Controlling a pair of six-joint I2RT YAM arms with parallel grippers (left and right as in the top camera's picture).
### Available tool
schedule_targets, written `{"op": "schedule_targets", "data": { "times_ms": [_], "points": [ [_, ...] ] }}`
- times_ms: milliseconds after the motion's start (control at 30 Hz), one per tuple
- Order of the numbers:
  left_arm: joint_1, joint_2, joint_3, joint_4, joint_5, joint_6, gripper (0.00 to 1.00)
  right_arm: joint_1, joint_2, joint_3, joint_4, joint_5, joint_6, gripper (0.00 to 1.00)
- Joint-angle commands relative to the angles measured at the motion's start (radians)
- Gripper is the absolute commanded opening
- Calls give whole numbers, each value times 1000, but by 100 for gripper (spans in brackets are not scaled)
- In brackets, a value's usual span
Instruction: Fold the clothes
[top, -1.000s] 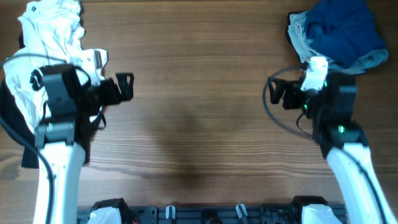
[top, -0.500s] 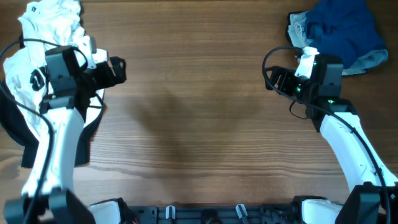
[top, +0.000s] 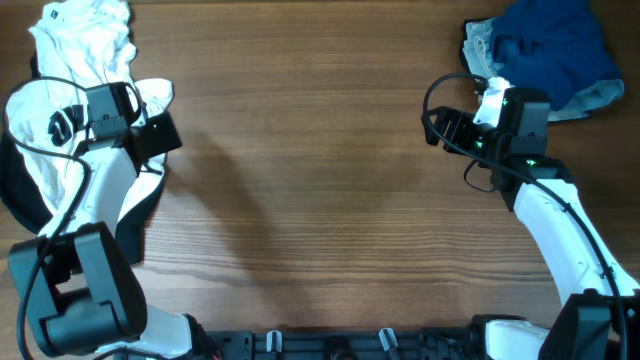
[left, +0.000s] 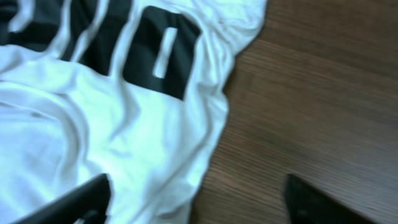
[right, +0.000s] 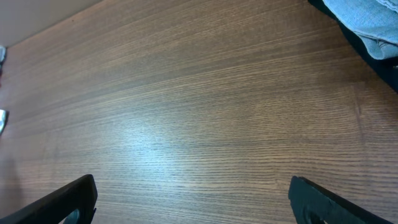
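Note:
A white shirt with black lettering lies crumpled at the table's far left; in the left wrist view its hem fills the left half of the frame. My left gripper is open, one finger over the shirt's edge and one over bare wood. A pile of blue and grey clothes lies at the far right; a light blue corner shows in the right wrist view. My right gripper is open and empty above bare wood, left of that pile.
The brown wooden table stretches between the two arms. A black garment lies under the white shirt at the left edge. A black cable loops off the right arm.
My left gripper has moved left and back toward the white shirt's edge. The right gripper sank slightly a second ago and has since held still.

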Motion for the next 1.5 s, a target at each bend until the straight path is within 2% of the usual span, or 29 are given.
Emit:
{"op": "schedule_targets", "data": {
  "times_ms": [0, 133, 200, 433, 600, 833, 967, 1033, 1100, 1200, 1300, 1467],
  "points": [
    [2, 6, 19, -54, -105, 14, 62, 4, 15, 21, -2, -11, 15, 98],
    [2, 8, 18, -168, -113, 14, 44, 4, 38, 21, -2, -11, 15, 98],
    [2, 11, 18, -200, -111, 13, 41, 4, 57, 21, -1, -12, 16, 98],
    [2, 27, 18, -212, -15, 13, 46, 5, 113, 21, 9, -12, 23, 97],
    [2, 79, 18, -206, -8, 13, 47, 4, 124, 21, 10, -13, 33, 97],
    [2, 145, 18, -150, -11, 13, 41, 4, 124, 21, 8, -12, 43, 97],
    [2, 142, 19, -139, -11, 13, 41, 4, 124, 21, 10, -12, 44, 96],
    [2, 142, 19, -139, -11, 13, 35, 4, 124, 21, 10, -12, 43, 97],
    [2, 141, 19, -139, -15, 13, 25, 4, 124, 21, 10, -12, 42, 97],
    [2, 138, 19, -136, -19, 13, 17, 4, 124, 21, 11, -11, 42, 97],
    [2, 136, 20, -125, -19, 9, 6, 4, 124, 21, 13, -11, 41, 97],
    [2, 116, 43, -125, -19, 6, 4, 4, 124, 21, 13, -11, 41, 97]
  ]
}}
